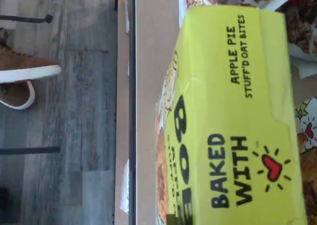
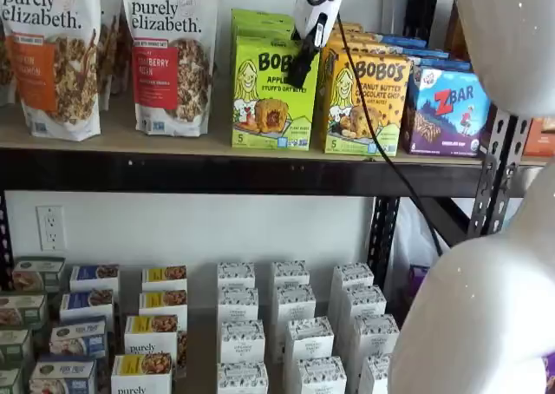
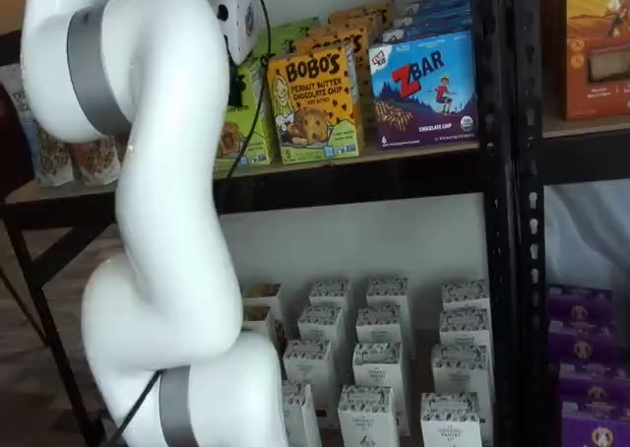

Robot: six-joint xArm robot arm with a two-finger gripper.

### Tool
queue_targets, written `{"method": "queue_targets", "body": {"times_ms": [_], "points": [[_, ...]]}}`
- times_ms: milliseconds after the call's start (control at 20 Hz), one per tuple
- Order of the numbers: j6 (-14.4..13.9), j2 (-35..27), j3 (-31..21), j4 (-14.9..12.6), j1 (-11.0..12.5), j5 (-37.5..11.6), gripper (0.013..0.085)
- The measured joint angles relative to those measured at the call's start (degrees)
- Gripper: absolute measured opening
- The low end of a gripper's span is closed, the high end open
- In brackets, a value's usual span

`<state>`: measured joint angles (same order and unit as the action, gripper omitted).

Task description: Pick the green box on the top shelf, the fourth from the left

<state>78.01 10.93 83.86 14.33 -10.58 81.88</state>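
End effector (image 2: 299, 68), grip state unclear, hangs against green box (image 2: 271, 90) front.

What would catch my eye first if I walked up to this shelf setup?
Probably the big glossy white robot arm filling the foreground in both shelf views. Next, the lime-green cardboard Bobo's Apple Pie box on the long tan top shelf, with the white-bodied gripper with black fingers hanging at its upper right corner. The wrist view shows that box's top close up, printed "BAKED WITH" and a red heart.
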Motion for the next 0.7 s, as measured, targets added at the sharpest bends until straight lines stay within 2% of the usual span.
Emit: {"method": "queue_targets", "body": {"times_ms": [150,300,350,700], "points": [[-0.1,0.0,0.0,0.1,-0.1,0.0,0.0330],[-0.2,0.0,0.1,0.1,-0.2,0.2,0.0290],[-0.2,-0.1,0.1,0.2,-0.2,0.2,0.0250],[-0.3,-0.5,0.9,-0.5,-0.2,1.2,0.0250]]}}
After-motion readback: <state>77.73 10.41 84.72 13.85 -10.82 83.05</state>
